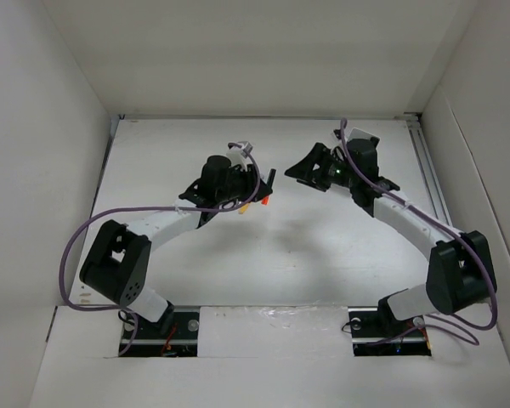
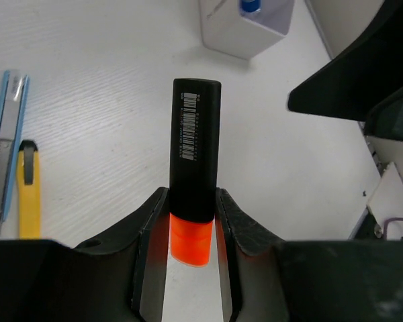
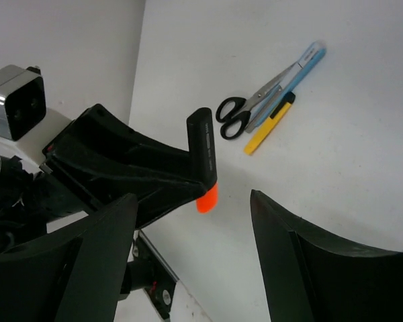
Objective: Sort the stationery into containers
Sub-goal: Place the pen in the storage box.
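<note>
My left gripper (image 1: 248,194) (image 2: 192,194) is shut on the orange-tipped marker (image 2: 196,141), black body pointing forward, orange tip (image 2: 189,241) between the fingers, held above the table. The marker also shows in the right wrist view (image 3: 203,151). My right gripper (image 1: 304,170) (image 3: 191,218) is open and empty, facing the left gripper close by. The black-handled scissors (image 3: 232,115), silver-blue pen (image 3: 301,66) (image 2: 5,134) and yellow stick (image 3: 269,129) (image 2: 29,198) lie together on the table. A corner of the white container (image 2: 245,33) shows ahead with a blue cap (image 2: 250,6) in it. The highlighter is the marker in my left gripper.
White walls enclose the table (image 1: 306,246) on the left, back and right. The two arm bases (image 1: 153,327) sit at the near edge. The right gripper's black body (image 2: 363,74) fills the right side of the left wrist view.
</note>
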